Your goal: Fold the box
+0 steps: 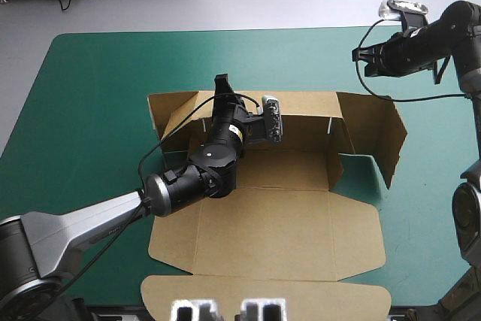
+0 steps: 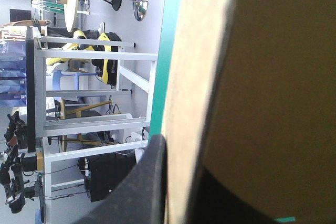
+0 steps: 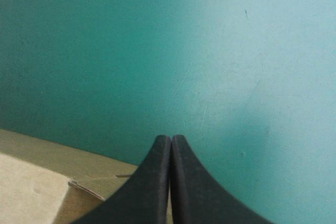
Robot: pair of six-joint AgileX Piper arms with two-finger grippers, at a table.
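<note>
The brown box [image 1: 285, 216] lies mid-table as a cut sheet, with its back wall and right side flap [image 1: 391, 137] raised and the lid flat toward the front edge. My left gripper [image 1: 222, 84] reaches over the floor panel and is shut on the top edge of the back wall. In the left wrist view that wall [image 2: 262, 77] stands between the black fingers [image 2: 142, 182] of my left gripper [image 2: 178, 150]. My right gripper [image 1: 359, 56] hangs shut and holds nothing, above the cover beyond the box's far right corner. In its own view the right gripper [image 3: 170, 139] points at bare cover, with a box corner [image 3: 31, 187] beside it.
The teal-green cover [image 1: 83, 110] shows bare on both sides of the box and behind it. The front lid flap [image 1: 263, 295] reaches the table's front edge. The left arm [image 1: 83, 227] crosses the front left of the table.
</note>
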